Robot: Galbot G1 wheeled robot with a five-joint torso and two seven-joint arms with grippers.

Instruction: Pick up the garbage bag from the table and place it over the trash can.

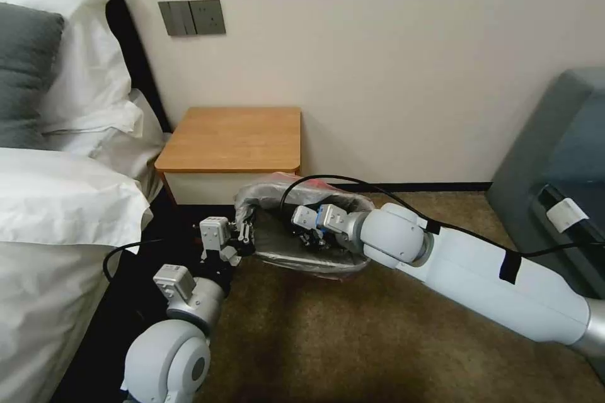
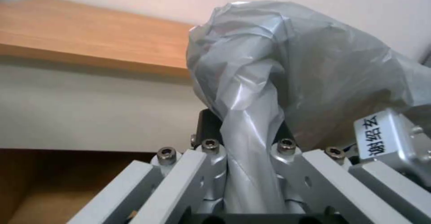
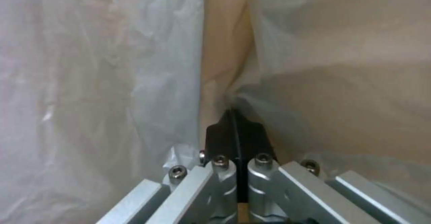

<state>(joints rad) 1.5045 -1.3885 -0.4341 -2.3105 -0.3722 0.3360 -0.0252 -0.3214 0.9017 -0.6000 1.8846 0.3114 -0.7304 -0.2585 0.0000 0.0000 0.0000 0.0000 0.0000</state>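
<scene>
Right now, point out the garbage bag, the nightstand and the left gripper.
garbage bag [image 2: 287,66]: left wrist view, bunched grey plastic.
nightstand [image 1: 233,138]: head view, wooden top.
left gripper [image 1: 246,236]: head view, at the fingertips.

Bag on the bin by the little table

The garbage bag [image 1: 277,192], grey and crinkly with a pinkish-red edge, was draped over the top of the trash can [image 1: 302,261], which sat on the brown carpet. The table [image 1: 233,138], orange-brown wood with a white front, stood just behind it by the wall.
</scene>
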